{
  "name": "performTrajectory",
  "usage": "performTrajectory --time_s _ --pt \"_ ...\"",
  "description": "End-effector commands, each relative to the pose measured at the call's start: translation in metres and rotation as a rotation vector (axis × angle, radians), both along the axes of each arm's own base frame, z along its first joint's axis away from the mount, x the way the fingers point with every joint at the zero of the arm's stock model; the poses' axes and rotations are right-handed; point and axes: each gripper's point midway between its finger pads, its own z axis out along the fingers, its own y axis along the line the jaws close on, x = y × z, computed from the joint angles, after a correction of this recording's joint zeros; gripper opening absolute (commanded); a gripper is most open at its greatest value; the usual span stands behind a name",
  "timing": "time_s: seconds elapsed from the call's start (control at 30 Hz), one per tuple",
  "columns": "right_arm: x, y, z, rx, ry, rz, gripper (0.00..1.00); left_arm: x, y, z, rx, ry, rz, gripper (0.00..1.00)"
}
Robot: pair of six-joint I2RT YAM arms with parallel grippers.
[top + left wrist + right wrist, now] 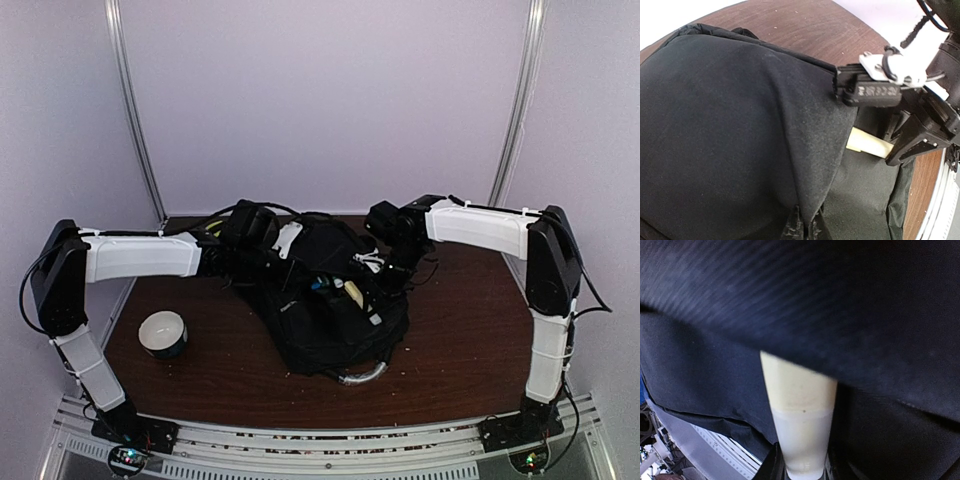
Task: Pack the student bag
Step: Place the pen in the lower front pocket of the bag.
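student bag [330, 335]: laid at the middle of the tabletop [470, 340], between the two arms; its grey handle [365, 376] is turned toward the arm bases; the mouth is seen open on the far side, with a fabric flap [765, 125] raised over it
contents: a small blue item [320, 285] is glimpsed in the opening; it cannot be identified
left jaws: seen at the bottom edge of the wrist view; together, and judged to be pinched on the raised flap
right jaws: clamped on a cream stick [800, 410]; the stick is pointed under the flap, into the opening
step in hand: the stick is judged to be partway in and not yet released
white bowl [163, 333]: stood on the tabletop to the left of the bag, well apart from it
risk: the flap could be pulled out of its thin pinch by the push of the right arm, and the mouth would then be closed over the stick; the stick could be caught on the fabric edge, or dropped onto the tabletop if released too early; the two wrists are close together, so a collision could be caused on withdrawal
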Motion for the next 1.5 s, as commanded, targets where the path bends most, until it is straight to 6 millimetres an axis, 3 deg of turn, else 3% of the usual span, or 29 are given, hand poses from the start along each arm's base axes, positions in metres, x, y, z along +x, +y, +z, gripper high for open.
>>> performTrajectory --time_s 0.0,0.23,0.5,0.63,0.8,0.93,1.07,1.2,1.3,1.37,1.47 --pt "0.027 -0.003 0.0 -0.044 -0.053 -0.134 0.17 -0.005 -0.02 0.054 -0.157 -0.112 -0.075 0.0" --pt "0.043 -0.008 -0.009 -0.108 -0.081 -0.242 0.18 -0.007 -0.023 0.054 -0.166 -0.107 -0.094 0.0" --pt "0.041 0.0 -0.011 -0.071 -0.056 -0.225 0.41 -0.01 -0.024 0.054 -0.174 -0.104 -0.107 0.0" --pt "0.044 -0.006 0.001 -0.076 -0.114 -0.214 0.54 -0.011 -0.024 0.054 -0.173 -0.107 -0.112 0.0" --pt "0.039 -0.016 0.022 -0.055 -0.165 -0.191 0.56 -0.01 -0.023 0.054 -0.166 -0.118 -0.115 0.0" --pt "0.027 -0.031 0.039 -0.025 -0.2 -0.159 0.61 -0.011 -0.021 0.054 -0.158 -0.129 -0.115 0.0" --pt "0.007 -0.035 0.061 0.082 -0.226 -0.026 0.64 -0.011 -0.017 0.053 -0.137 -0.142 -0.11 0.0" --pt "0.002 -0.039 0.085 0.158 -0.27 0.126 0.62 -0.012 -0.014 0.051 -0.128 -0.149 -0.109 0.0" --pt "0.019 -0.048 0.095 0.1 -0.403 0.176 0.58 -0.013 -0.013 0.049 -0.117 -0.149 -0.114 0.0" --pt "0.024 -0.049 0.106 0.111 -0.497 0.213 0.46 -0.014 -0.011 0.048 -0.113 -0.151 -0.111 0.0" --pt "0.03 -0.05 0.134 0.172 -0.714 0.248 0.2 -0.015 -0.011 0.045 -0.109 -0.145 -0.112 0.0"
